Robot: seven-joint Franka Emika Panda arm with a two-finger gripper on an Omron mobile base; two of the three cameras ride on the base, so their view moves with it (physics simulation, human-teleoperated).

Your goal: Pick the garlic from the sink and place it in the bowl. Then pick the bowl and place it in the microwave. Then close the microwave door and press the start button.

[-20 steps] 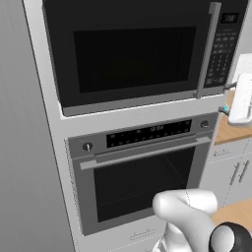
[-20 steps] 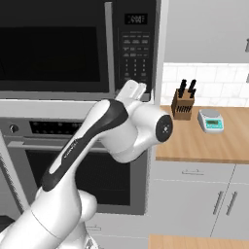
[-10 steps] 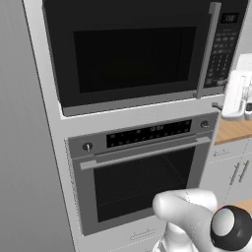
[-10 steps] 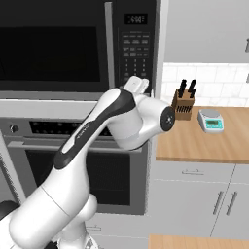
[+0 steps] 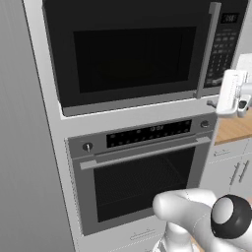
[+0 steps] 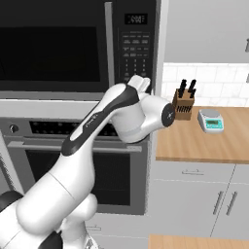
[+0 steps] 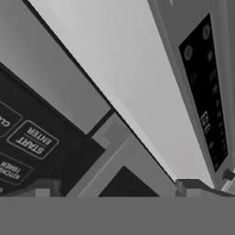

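Note:
The black microwave [image 5: 133,54] sits in the wall above the oven, its door [image 5: 128,59] shut flush with the tall grey handle [image 5: 206,49] left of the keypad [image 5: 224,49]. My gripper [image 5: 226,104] hovers just off the microwave's lower right corner, below the keypad [image 6: 133,53]. In the hand view the gripper [image 7: 117,190] is open, its tips wide apart. The handle's lower end [image 7: 112,151] lies between the tips, and the START/ENTER button [image 7: 34,139] is off to the left. The garlic, bowl and sink are out of view.
A larger oven [image 5: 142,182] with a horizontal handle and knobs sits below the microwave; its control panel [image 7: 206,92] crosses the hand view. To the right a wooden counter [image 6: 204,141] carries a knife block [image 6: 184,102] and a small scale [image 6: 211,120].
The hand has edged up and to the left, closer to the keypad's lower corner. The elbow has swung up and to the right. The microwave door has stayed shut.

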